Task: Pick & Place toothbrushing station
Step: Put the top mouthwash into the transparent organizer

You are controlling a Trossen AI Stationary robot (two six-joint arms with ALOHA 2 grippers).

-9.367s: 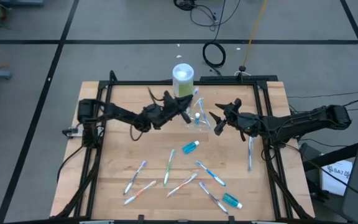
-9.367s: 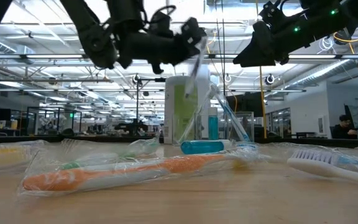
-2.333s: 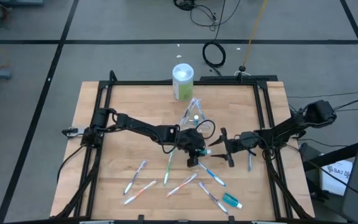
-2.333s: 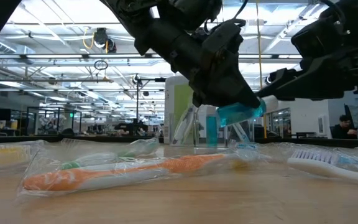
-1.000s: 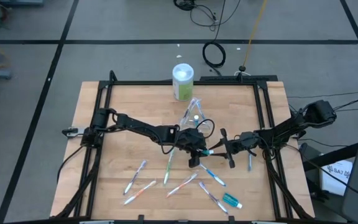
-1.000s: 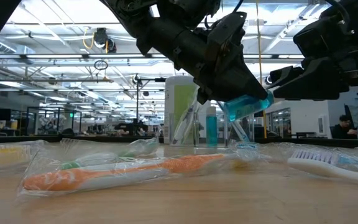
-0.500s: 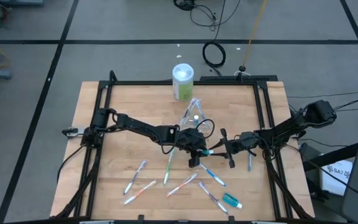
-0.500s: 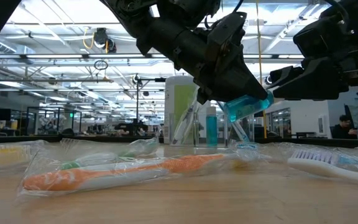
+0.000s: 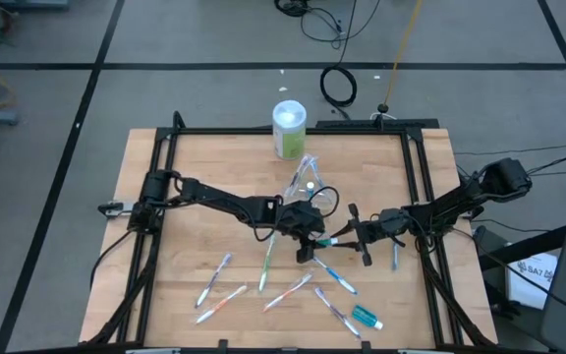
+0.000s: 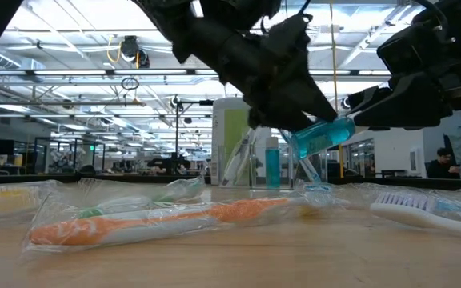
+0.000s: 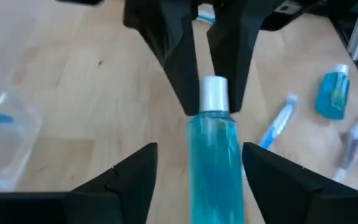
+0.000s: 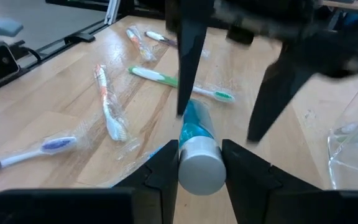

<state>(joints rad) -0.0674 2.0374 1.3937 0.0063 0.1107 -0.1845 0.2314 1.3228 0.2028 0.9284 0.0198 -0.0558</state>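
A teal tube with a white cap hangs in the air over the middle of the table. My right gripper is shut on it and comes from the table's right side. My left gripper is open and faces it from the left. Its fingers stand on either side of the tube's body, with a gap showing at each side. Several wrapped toothbrushes lie near the front edge. A second teal tube lies at the front right. A clear cup holding toothbrushes stands behind the grippers. My right gripper pinches the tube's white cap between its two fingers. The fingers come about level from the table's right side and lie along the tube. The tube is lifted clear of the table and sticks out toward my left gripper, its body end a little lower.
A white and green canister stands at the far edge. One toothbrush lies by the right rail. An orange wrapped toothbrush lies close to the low camera. A black frame borders the wooden table.
My left gripper has opened and let go of the teal tube's body. The tube stays in the air, held by my right gripper alone.
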